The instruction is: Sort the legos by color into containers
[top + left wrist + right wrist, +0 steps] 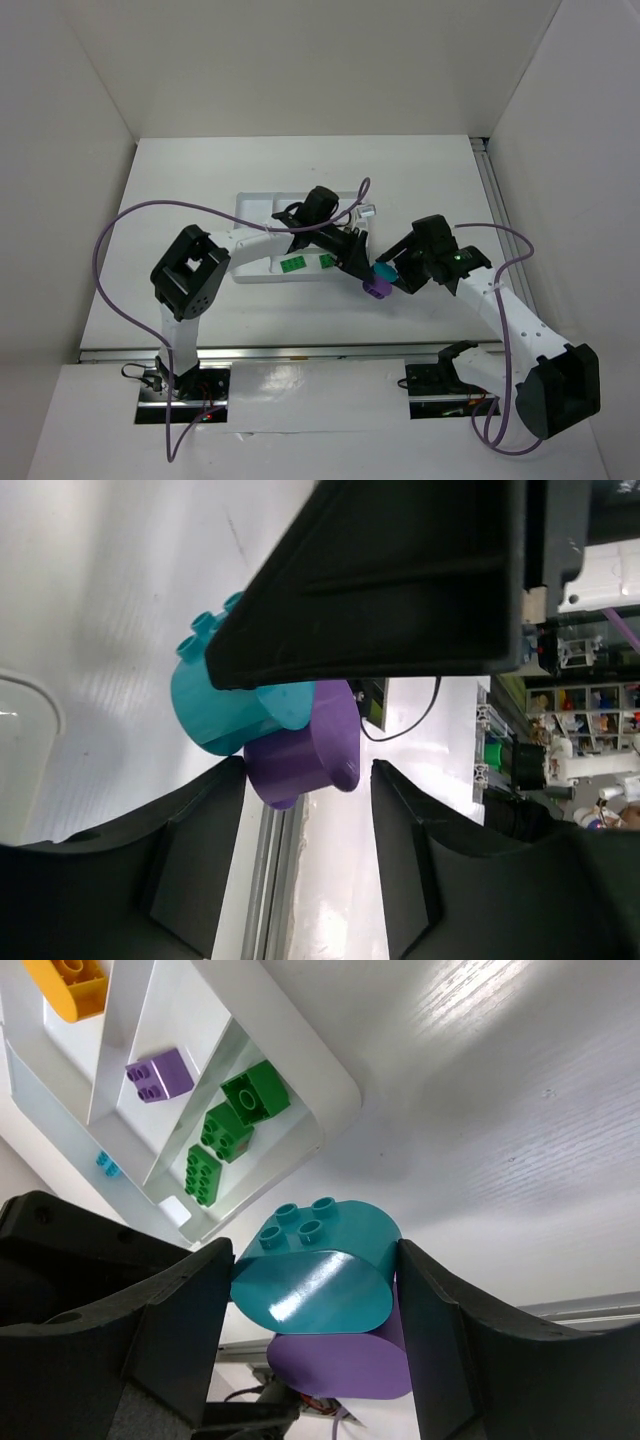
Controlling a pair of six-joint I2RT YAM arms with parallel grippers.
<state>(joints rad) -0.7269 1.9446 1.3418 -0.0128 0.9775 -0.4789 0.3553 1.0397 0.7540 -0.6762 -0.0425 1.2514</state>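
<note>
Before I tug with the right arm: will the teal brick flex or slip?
Probably rigid: the teal brick looks like hard moulded plastic. Its glossy, curved sides may slip between the fingers. It seems joined to the purple brick, so expect a sudden release.

A teal brick with studs sits joined to a purple brick of oval shape, the pair tilted above the white table. The left pincer has its two dark fingers spread, the purple brick's lower edge lying between their tips, close to both. A broad black wedge crosses the top and covers the teal brick's upper side, and a rounded corner of the tray shows at the left edge.
</note>
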